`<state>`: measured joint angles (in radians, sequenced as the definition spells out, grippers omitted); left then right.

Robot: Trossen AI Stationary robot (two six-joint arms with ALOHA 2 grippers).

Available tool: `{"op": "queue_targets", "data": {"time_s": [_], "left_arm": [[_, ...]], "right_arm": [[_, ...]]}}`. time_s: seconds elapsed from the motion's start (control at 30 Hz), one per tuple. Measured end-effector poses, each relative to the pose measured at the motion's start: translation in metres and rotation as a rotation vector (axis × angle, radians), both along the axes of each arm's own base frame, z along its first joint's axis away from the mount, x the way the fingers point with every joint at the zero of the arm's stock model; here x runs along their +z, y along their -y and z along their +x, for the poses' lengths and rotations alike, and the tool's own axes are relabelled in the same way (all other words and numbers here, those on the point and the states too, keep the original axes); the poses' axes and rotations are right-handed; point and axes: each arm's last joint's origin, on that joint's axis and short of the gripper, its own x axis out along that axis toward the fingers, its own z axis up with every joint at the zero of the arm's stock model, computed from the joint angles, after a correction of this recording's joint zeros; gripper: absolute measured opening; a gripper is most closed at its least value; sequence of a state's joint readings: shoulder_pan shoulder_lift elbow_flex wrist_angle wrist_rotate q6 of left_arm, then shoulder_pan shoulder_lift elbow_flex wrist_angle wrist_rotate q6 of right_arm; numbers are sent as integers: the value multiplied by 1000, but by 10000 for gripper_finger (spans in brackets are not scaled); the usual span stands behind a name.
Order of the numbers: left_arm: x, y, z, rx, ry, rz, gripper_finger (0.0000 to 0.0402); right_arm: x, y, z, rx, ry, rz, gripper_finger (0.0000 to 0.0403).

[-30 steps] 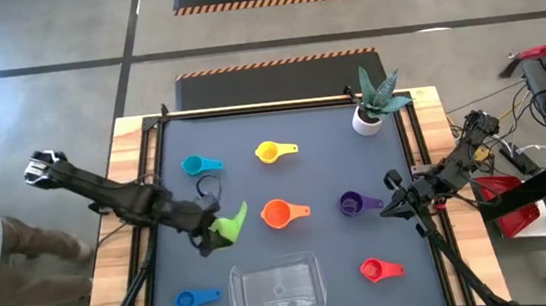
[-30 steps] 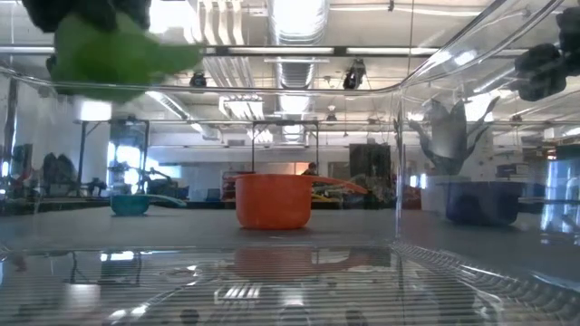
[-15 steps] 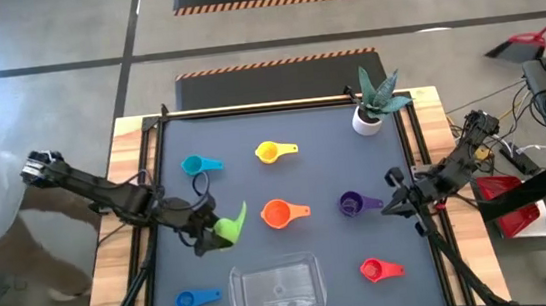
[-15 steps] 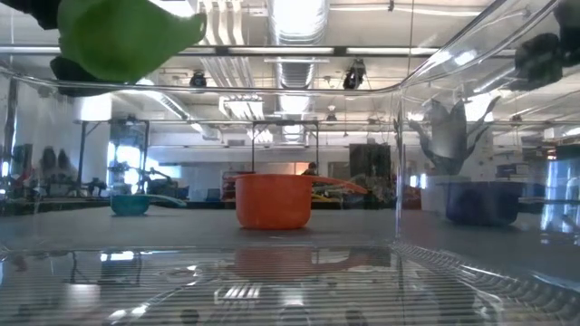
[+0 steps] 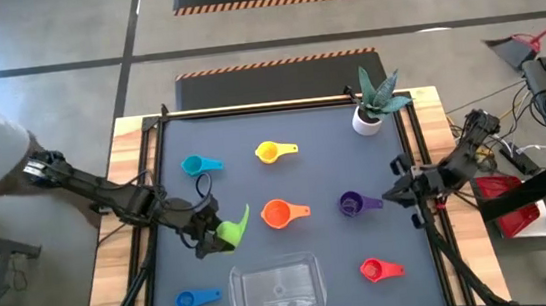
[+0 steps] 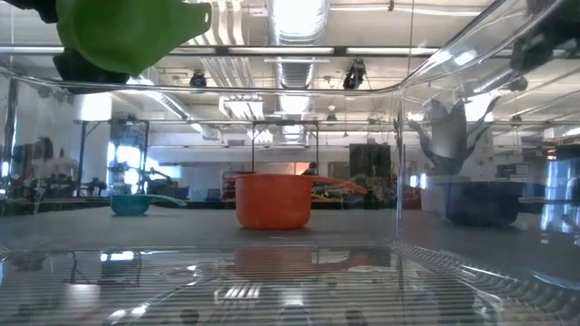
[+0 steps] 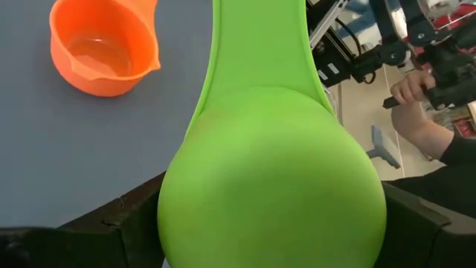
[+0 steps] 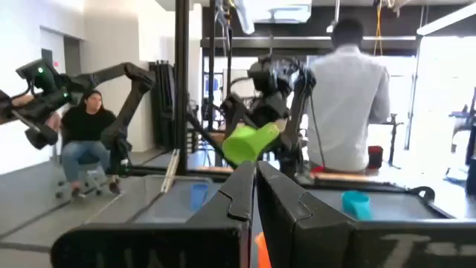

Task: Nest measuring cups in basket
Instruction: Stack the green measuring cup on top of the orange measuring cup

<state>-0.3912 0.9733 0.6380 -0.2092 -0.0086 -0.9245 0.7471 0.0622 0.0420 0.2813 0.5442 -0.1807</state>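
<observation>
Right now the clear basket sits at the near edge of the table with nothing in it. Orange cup rests on the mat just beyond it, purple cup to its right, red cup near right, blue cup left of the basket, teal cup and yellow cup farther back. Compared with a second ago, the green cup has shifted slightly right and higher (small move). Left gripper has its jaws spread wide around the green cup's bowl, holding it off the mat, handle pointing away. Right gripper hangs right of the purple cup, fingers pressed together, holding nothing.
</observation>
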Motion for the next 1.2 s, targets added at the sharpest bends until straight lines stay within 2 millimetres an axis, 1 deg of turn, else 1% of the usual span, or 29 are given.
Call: {"op": "queue_targets", "data": {"time_s": [0.1,0.27,0.4,0.47,0.6,0.67,0.73,0.83,0.93,1.0,1.1,1.2], "left_arm": [[0,0,0,-1,3,-2,319],[2,1,1,-11,23,-16,319],[3,1,2,-12,30,-21,319],[4,1,2,-11,35,-24,319],[6,2,3,-10,56,-34,319],[8,2,4,-10,81,-44,319],[10,2,5,-10,101,-52,319],[12,1,5,-7,113,-62,319],[12,-1,6,9,112,-73,319],[13,-2,7,18,117,-81,319],[13,-2,8,30,114,-98,319],[13,-4,9,43,114,-119,319]], "right_arm": [[16,0,1,-19,9,-39,9],[41,-9,14,-106,-95,-182,11],[53,-34,45,-174,-226,-430,23],[62,-45,61,-196,-252,-523,31],[71,-62,97,-274,-319,-683,53],[71,-69,116,-299,-356,-747,70],[64,-74,133,-303,-413,-830,90],[71,-79,158,-353,-409,-879,124],[62,-80,180,-395,-473,-955,157],[56,-79,192,-407,-515,-1002,175],[63,-78,210,-446,-502,-1043,194],[61,-80,226,-447,-524,-1124,204]]}}
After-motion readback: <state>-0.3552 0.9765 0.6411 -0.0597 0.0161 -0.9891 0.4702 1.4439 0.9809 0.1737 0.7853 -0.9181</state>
